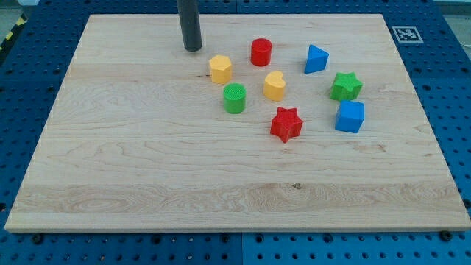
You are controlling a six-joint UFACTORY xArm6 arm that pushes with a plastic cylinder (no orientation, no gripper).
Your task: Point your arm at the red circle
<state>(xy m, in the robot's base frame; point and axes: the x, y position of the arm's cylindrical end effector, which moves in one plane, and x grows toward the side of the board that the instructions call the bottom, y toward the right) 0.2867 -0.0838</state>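
Note:
The red circle (261, 52) is a short red cylinder near the view's top, middle of the board. My tip (193, 48) rests on the board to the view's left of it, about a sixth of the board's width short of touching. The yellow hexagon (220, 68) lies between them, slightly lower. The rod rises straight up out of the view's top.
A yellow heart (274, 85), green circle (235, 98) and red star (286, 124) sit below the red circle. A blue triangle (316, 59), green star (346, 86) and blue cube (350, 116) lie to the right. The wooden board (147, 177) sits on a blue pegboard.

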